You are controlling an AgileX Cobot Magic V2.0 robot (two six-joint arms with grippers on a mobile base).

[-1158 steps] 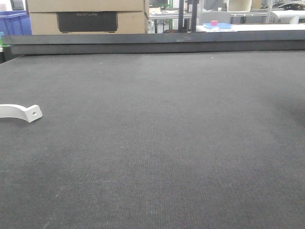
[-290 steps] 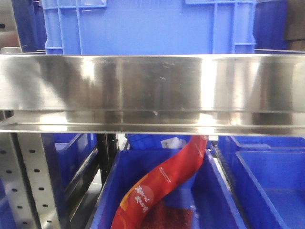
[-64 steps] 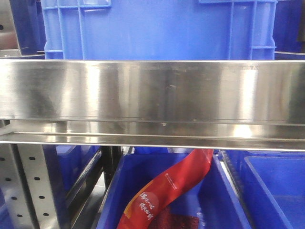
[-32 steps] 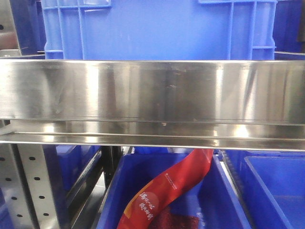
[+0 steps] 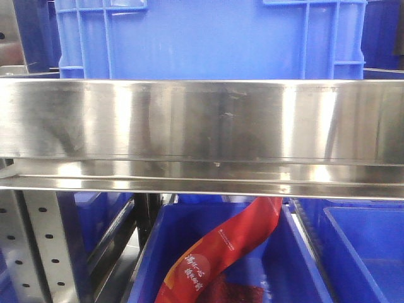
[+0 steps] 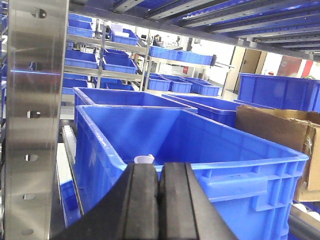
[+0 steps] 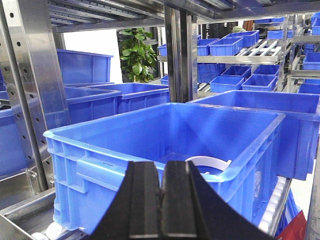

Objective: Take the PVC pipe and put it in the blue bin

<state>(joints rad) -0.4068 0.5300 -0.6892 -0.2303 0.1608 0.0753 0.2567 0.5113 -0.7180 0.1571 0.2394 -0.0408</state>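
PVC pipe point(image 7: 209, 163) in blue bin point(image 7: 100, 145)

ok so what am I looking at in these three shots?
It's a two-armed robot on a mobile base, facing steel shelving. The front camera sees a shiny steel shelf rail. Below it, a blue plastic bin holds a red printed packet. The other two cameras sit on the wrists. Each looks past closed black jaws at a large open blue plastic crate. A small white curved plastic piece shows past the right jaws and a white tip past the left. Neither is gripped.
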